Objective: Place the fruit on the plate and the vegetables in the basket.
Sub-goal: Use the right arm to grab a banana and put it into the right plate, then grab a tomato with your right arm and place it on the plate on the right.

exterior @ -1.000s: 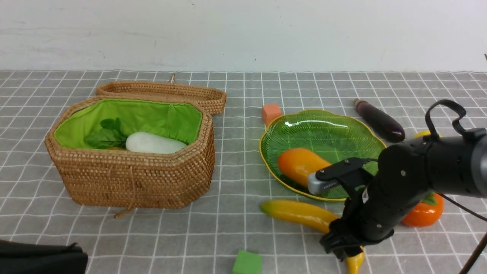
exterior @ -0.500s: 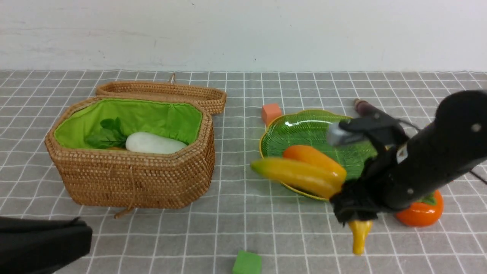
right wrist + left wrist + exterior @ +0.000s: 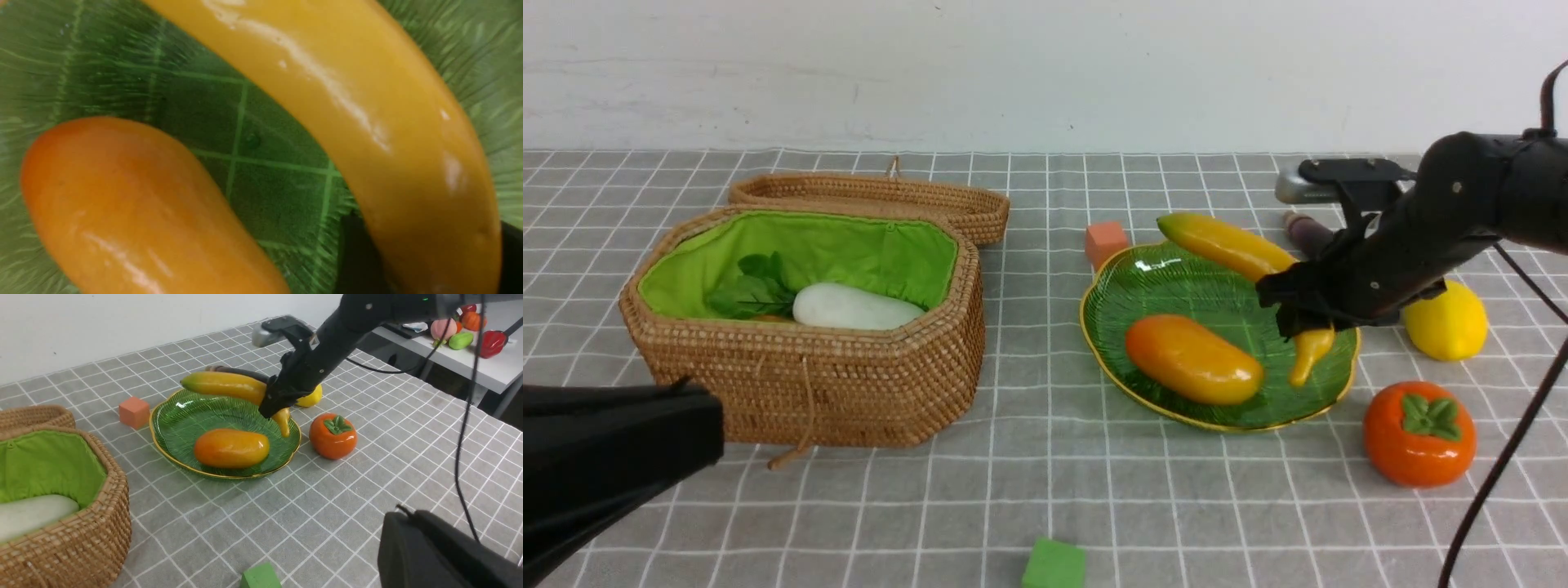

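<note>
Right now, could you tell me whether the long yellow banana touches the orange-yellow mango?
Apart. The right wrist view shows ribbed green plate between the banana and the mango.

The long yellow banana [image 3: 1225, 243] and orange-yellow mango [image 3: 1192, 359] are smooth and shiny. The see-through green glass plate [image 3: 1176, 282] is glossy with ribs. The brown woven rattan basket [image 3: 809, 384] looks rough; its bright green cloth lining [image 3: 849, 249] looks soft.

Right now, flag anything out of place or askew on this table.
The eggplant lies on the cloth behind the plate, not in the basket. The banana is held tilted over the plate in the right tool, not yet released.
</note>
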Robot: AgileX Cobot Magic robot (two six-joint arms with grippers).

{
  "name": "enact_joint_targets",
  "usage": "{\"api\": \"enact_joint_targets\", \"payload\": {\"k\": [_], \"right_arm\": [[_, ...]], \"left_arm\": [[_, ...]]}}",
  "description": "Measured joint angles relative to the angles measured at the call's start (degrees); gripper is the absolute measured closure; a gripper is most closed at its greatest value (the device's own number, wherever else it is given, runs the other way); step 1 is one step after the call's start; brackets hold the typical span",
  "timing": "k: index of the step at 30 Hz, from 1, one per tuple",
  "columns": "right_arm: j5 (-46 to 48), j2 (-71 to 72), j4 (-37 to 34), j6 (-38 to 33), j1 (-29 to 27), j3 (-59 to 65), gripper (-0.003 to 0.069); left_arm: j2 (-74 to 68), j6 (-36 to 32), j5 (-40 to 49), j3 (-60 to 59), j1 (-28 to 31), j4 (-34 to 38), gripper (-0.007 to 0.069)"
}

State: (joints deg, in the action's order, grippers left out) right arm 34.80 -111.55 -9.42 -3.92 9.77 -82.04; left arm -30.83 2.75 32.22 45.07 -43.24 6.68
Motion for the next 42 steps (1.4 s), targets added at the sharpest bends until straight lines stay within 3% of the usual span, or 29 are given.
{"api": "enact_joint_targets", "payload": {"k": [5, 9, 13, 18, 23, 26, 30, 37, 42], "right_arm": [[3.0, -0.7, 0.1, -0.2, 0.0, -1.2, 0.0059], [6.2, 1.3, 0.1, 0.4, -0.2, -1.2, 0.0008], [12.4, 8.4, 0.4, 2.1, -1.3, -0.3, 0.0043], [17.3, 22.7, 2.0, 9.3, -7.1, 12.3, 0.0178], [13.7, 25.7, -0.5, 10.6, -15.0, 22.4, 0.0176], [6.6, 23.0, -12.1, 3.3, -20.1, 26.0, 0.0093], [1.4, 18.9, -22.6, -5.7, -20.6, 26.0, 0.0042], [-3.1, 10.2, -36.0, -15.2, -20.6, 25.8, 0.0034], [-1.7, 8.3, -38.1, -19.1, -20.6, 25.9, 0.0061]], "left_arm": [[0.0, 0.0, 0.2, 0.0, 0.0, 0.2, 0.0638], [0.0, 0.0, 0.5, 0.0, 0.0, 0.3, 0.0638], [0.0, 0.0, 0.9, 0.0, 0.0, 0.3, 0.0638], [0.0, 0.0, 1.4, 0.0, 0.0, 1.0, 0.0638], [0.0, 0.0, 2.7, 0.0, 0.0, 1.6, 0.0638], [0.0, 0.0, 4.8, 0.0, 0.0, 1.6, 0.0636], [0.0, 0.0, 5.4, 0.0, 0.0, 1.6, 0.0631], [0.0, 0.0, 5.4, 0.0, 0.0, 1.7, 0.0627], [0.0, 0.0, 5.6, 0.0, 0.0, 1.6, 0.0622]]}}
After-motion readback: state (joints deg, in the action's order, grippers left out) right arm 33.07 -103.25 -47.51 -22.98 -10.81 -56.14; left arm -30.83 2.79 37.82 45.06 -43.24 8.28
